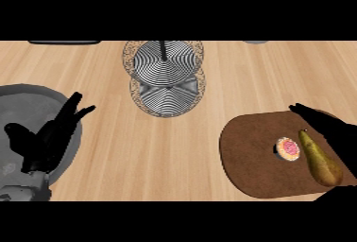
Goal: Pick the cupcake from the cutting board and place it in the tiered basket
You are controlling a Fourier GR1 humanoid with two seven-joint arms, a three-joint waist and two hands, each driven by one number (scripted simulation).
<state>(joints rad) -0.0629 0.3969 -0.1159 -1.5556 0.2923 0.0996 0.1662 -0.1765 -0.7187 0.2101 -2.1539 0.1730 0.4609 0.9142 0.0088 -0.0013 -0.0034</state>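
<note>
Cupcake (287,148) upright, frosting skyward, on cutting board (251,156); both hands (45,137) (327,127) open-fingered.

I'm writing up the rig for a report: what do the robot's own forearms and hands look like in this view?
Both hands are plain black, each with slim fingers and a thumb, and carry no visible markings or cables. The left hand sits on a grey forearm with a rounded, smooth casing, seen at the lower left corner. The right hand shows only as a black silhouette at the right edge; its forearm is not clearly visible.
</note>
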